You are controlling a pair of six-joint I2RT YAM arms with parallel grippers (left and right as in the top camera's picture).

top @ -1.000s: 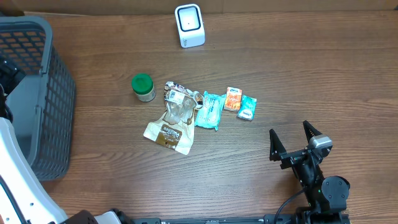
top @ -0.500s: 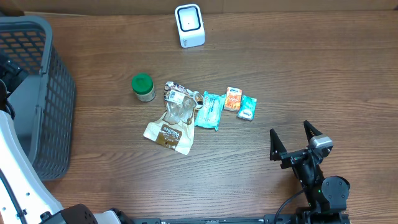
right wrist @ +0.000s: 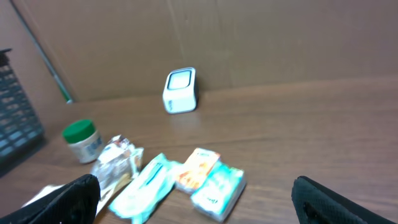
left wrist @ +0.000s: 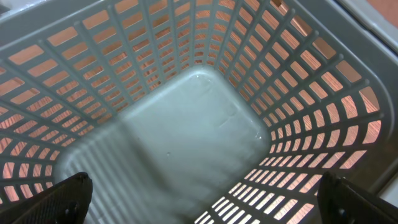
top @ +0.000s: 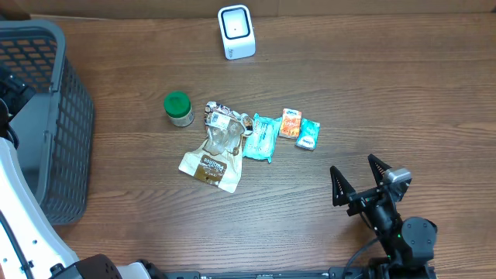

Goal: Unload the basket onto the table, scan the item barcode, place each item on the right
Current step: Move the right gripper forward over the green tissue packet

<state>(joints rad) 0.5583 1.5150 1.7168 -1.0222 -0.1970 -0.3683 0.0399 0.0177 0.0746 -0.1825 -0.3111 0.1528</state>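
Your right gripper (top: 352,163) has slid a little to the left and nearer the front edge since a second ago. The goods and the scanner lie where they were.

The goods sit in a loose cluster at the middle of the table (top: 403,85), a brown wood-grain top. The scanner (top: 236,32), a small white box with a dark window, stands well apart from them at the far edge. Behind it the right wrist view shows you a plain brown cardboard wall (right wrist: 280,37).

Count them off:
- One green-lidded jar (top: 179,109), standing upright at the left end of the cluster.
- One crumpled clear-and-brown pouch (top: 213,155) just beside the jar. You cannot tell whether the creased foil at its top is a separate wrapper.
- Two teal packs: the larger teal pack (top: 261,137) touches the pouch, and the smaller teal pack (top: 308,133) lies at the right end.
- One orange packet (top: 291,123), lying between the two teal packs.

No barcode can be read on any of them.

There is one grey basket (top: 46,46), at the left edge of the table. Your left gripper (left wrist: 208,202) hangs over it, looking down at its slotted walls and smooth grey floor. What the jar contains cannot be made out.

Both hands have their fingers spread wide with nothing between them. The right one hovers over bare wood, near the front edge and to the right of the cluster.
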